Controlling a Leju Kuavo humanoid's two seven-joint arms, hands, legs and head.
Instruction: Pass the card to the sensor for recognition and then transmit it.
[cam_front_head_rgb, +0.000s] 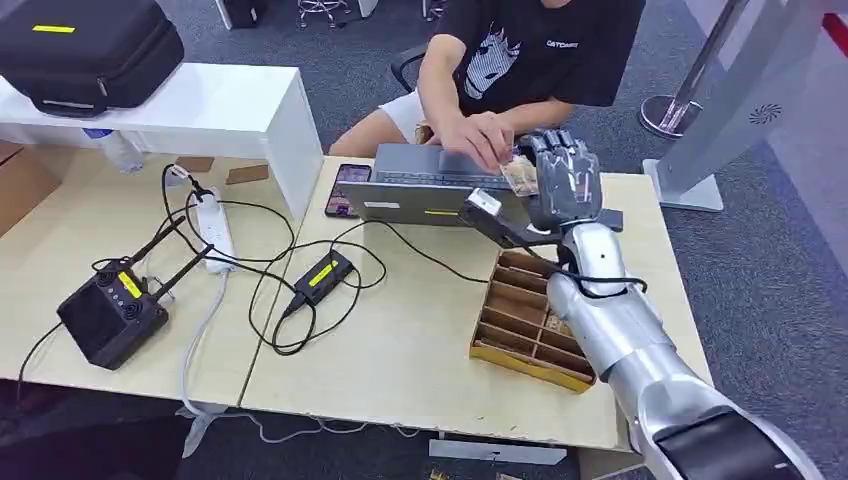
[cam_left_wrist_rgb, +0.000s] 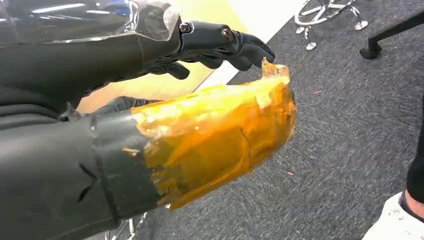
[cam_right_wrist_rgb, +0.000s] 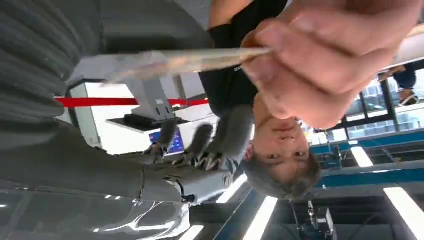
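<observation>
From the head view you see the right hand (cam_front_head_rgb: 565, 180) raised over the far edge of the table (cam_front_head_rgb: 420, 350), just beyond the wooden divider tray (cam_front_head_rgb: 525, 315). Its fingers stand upright and close together beside the card (cam_front_head_rgb: 520, 176). The person's hand (cam_front_head_rgb: 480, 135) pinches that card from the far side. Whether the robot's fingers also grip it, you cannot tell from here. Just behind the card lies a grey laptop, with a phone (cam_front_head_rgb: 345, 188) at its side away from the tray. Further from the tray than the phone sit a small black box (cam_front_head_rgb: 322, 275) with a yellow label, a power strip (cam_front_head_rgb: 215, 228) and a black controller (cam_front_head_rgb: 112, 315), all tangled in cables.

In the left wrist view the left hand (cam_left_wrist_rgb: 210, 47) hangs over grey carpet — its dark fingers (cam_left_wrist_rgb: 245, 50) stretch out with nothing in them, and the thumb (cam_left_wrist_rgb: 215, 135) is wrapped in amber tape.

In the right wrist view the card (cam_right_wrist_rgb: 190, 60) appears edge-on, pinched at one end by the person's fingers (cam_right_wrist_rgb: 310, 55). Its other end lies against the robot's grey ribbed hand (cam_right_wrist_rgb: 30, 55) — the contact is blurred, so you cannot tell a grip.
</observation>
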